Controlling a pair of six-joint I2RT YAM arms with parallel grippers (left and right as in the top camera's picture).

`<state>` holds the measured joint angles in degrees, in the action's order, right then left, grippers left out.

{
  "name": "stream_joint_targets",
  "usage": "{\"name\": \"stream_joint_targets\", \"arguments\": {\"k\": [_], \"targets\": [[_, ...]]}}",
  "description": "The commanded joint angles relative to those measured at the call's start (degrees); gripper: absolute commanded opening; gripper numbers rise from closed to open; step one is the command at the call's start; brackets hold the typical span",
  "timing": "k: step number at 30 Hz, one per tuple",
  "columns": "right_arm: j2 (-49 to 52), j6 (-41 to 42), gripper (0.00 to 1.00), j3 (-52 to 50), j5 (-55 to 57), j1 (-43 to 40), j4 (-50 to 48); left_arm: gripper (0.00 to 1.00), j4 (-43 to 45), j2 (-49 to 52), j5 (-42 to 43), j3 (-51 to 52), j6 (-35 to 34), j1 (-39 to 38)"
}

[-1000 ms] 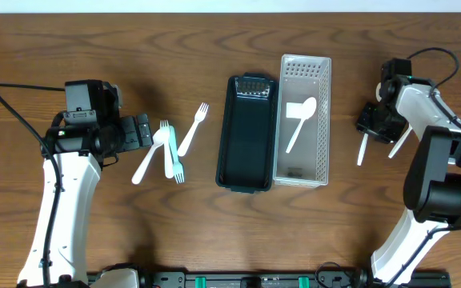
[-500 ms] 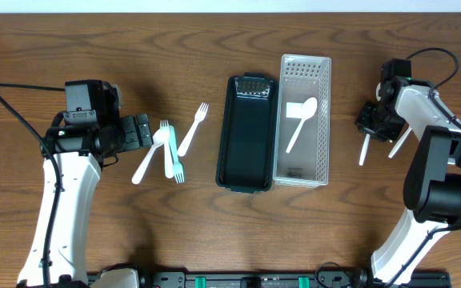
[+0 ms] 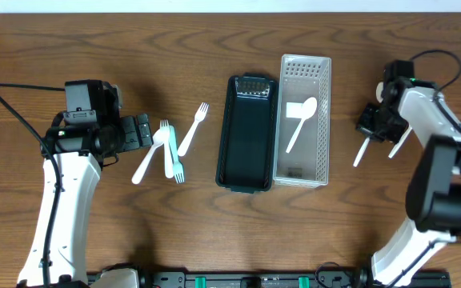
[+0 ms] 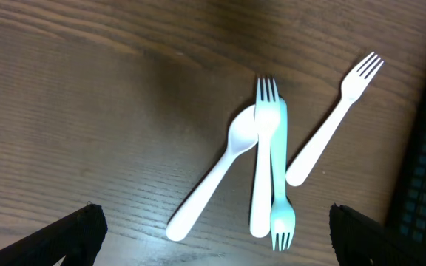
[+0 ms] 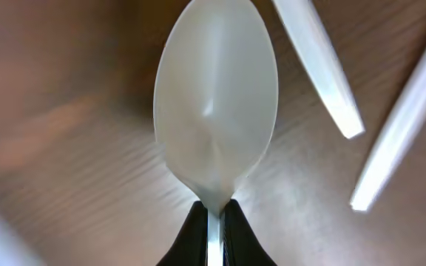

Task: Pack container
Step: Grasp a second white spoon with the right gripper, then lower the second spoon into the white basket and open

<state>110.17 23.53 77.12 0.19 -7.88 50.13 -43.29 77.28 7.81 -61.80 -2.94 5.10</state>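
My right gripper point(image 3: 372, 122) is shut on a white spoon; in the right wrist view the jaws point(image 5: 213, 216) pinch its neck just below the bowl point(image 5: 217, 111), above the table. A white handle point(image 3: 360, 152) sticks out below the gripper in the overhead view. The white perforated container point(image 3: 324, 96) holds one white spoon point(image 3: 301, 120). A black tray point(image 3: 247, 160) lies against its left side. My left gripper point(image 3: 144, 130) is open and empty above a white spoon point(image 4: 213, 174), a white fork point(image 4: 263, 155), a teal fork point(image 4: 279, 177) and another white fork point(image 4: 331, 122).
Two more white utensil handles point(image 5: 318, 70) point(image 5: 401, 140) lie on the wood beside the held spoon; one also shows in the overhead view point(image 3: 398, 142). The right arm's cable loops near the table's far right edge.
The right gripper has shifted slightly and the white handle below it has swung a little to the left. The left arm and the cutlery on the left have not moved.
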Motion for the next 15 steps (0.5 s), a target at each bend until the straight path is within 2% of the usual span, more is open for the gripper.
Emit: {"name": "stream_joint_targets", "arguments": {"k": [1,4,7,11,15], "targets": [[-12.39,-2.58,0.01,5.88,-5.42,2.19,-0.39,0.98,-0.2,0.13,0.55,-1.31,0.74,0.24],[-19.32,-2.56,0.01,6.34,-6.25,6.14,-2.47,0.98,-0.2,0.13,0.55,-1.31,0.74,0.24],[-21.03,-2.45,0.01,6.34,-5.99,11.26,-2.99,0.98,-0.2,0.13,0.55,-1.31,0.74,0.24],[-17.94,0.15,0.01,4.0,-2.64,17.18,-3.87,0.98,-0.2,0.13,0.55,-1.31,0.74,0.24],[-10.6,1.36,0.02,1.64,-2.14,20.44,-5.2,0.98,-0.2,0.13,0.55,-1.31,0.74,0.24]]}}
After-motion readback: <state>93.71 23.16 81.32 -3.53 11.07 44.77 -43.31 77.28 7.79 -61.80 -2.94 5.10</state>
